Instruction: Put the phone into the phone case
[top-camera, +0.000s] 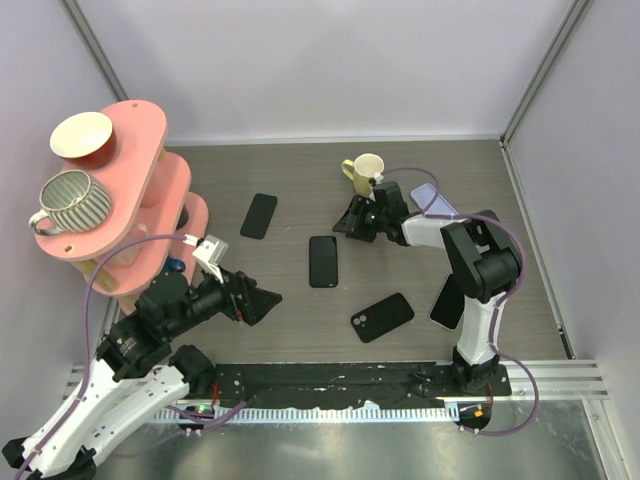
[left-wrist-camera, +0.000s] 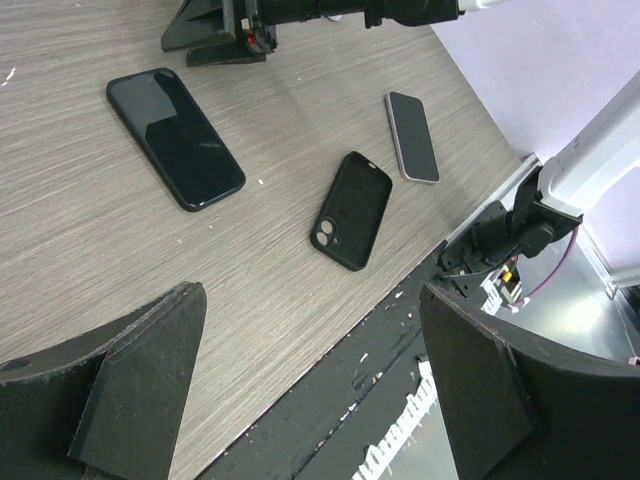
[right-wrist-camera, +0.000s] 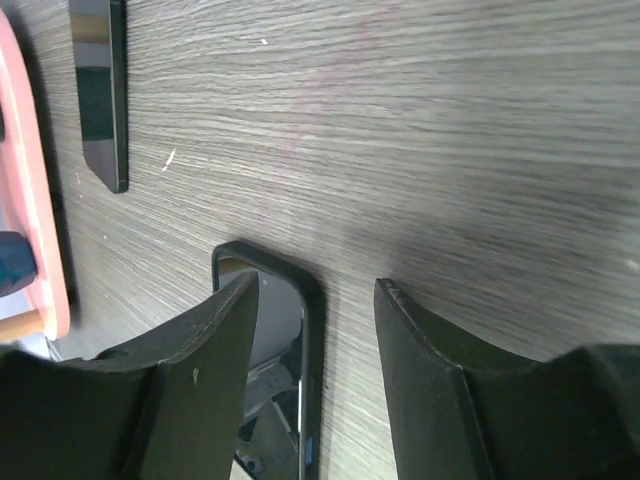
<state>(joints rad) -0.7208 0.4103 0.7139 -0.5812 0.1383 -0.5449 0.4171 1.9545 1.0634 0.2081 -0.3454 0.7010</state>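
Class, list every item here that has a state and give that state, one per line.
left gripper: open, empty
right gripper: open, holding nothing
centre black phone: flat, screen up
silver phone: flat, screen up
phone case: flat, open side up
yellow mug: upright
striped cup: upright on the pink rack
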